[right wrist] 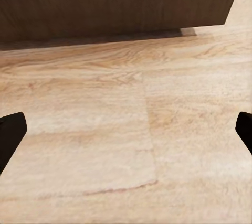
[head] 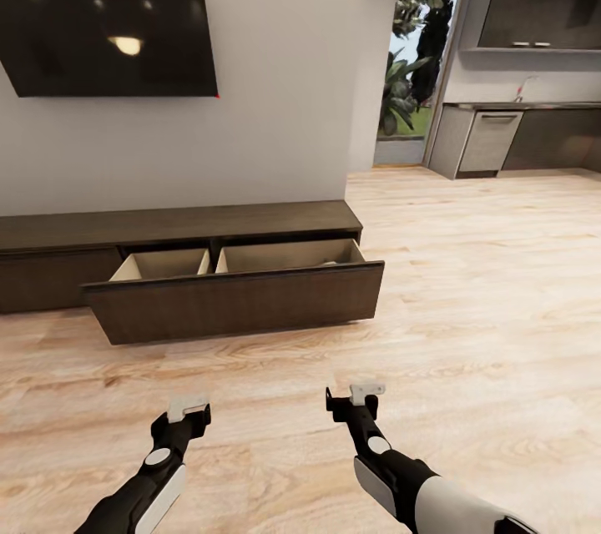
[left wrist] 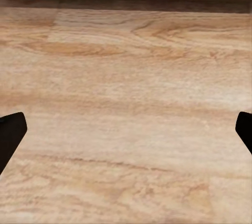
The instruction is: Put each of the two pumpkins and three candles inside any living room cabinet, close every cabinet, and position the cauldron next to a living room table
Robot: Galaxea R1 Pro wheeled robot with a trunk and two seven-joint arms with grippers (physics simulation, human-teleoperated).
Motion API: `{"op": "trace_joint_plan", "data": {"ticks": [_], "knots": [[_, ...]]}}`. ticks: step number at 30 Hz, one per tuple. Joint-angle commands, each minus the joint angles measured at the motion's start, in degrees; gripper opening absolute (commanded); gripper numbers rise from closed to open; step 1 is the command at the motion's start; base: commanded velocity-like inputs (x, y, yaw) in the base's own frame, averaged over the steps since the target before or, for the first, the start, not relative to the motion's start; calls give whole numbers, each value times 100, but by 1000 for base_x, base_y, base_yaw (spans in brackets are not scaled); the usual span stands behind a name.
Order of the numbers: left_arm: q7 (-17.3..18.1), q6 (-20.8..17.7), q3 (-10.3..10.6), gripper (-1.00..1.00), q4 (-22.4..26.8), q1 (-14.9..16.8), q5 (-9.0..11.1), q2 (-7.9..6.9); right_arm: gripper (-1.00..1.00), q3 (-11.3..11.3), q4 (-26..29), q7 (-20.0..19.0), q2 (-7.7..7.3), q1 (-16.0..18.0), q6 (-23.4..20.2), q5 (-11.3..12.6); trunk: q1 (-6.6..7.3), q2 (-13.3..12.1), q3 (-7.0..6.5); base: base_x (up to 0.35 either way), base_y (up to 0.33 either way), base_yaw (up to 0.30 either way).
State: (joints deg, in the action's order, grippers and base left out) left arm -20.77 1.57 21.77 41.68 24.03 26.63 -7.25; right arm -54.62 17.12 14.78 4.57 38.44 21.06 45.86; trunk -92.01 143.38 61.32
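Living-room wood floor (head: pixel 467 284) is running pale and bare from the robot to a grey wall carrying a dark wall screen (head: pixel 108 17); a kitchen run is showing at 2 o'clock. Cabinet (head: pixel 175 227): long, low, dark brown, sitting at 11 to 12 o'clock against the wall, its wide drawer (head: pixel 238 300) standing pulled out, two light-lined compartments facing up, contents too shadowed to tell.

Risk, as a judgement: the open drawer front is jutting toward the robot, so a forward roll or a low arm sweep could be striking it; leaving it out would be failing the closing step.

Left gripper (head: pixel 189 409): reaching forward and low over the floor at 7 o'clock, fingers parted wide in its wrist view, holding nothing. Right gripper (head: pixel 365 394): likewise extended at 5 o'clock, fingers spread apart, empty, the drawer front (right wrist: pixel 115 3) lying just ahead of it
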Motion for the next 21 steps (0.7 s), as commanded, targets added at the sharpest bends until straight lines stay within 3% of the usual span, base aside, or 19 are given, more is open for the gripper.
{"op": "trace_joint_plan", "data": {"ticks": [1,6,21], "knots": [[-53,19,47,100,6,5,60,-11,100,-49,2,33,-1,6,21,39,1,2,5,0,0,0],[-58,18,39,100,6,5,54,-13,100,-49,10,33,0,6,21,44,1,2,5,145,0,0],[-50,-7,38,100,2,5,53,-28,100,-43,-9,41,0,6,-7,63,1,2,5,323,1,0]]}}
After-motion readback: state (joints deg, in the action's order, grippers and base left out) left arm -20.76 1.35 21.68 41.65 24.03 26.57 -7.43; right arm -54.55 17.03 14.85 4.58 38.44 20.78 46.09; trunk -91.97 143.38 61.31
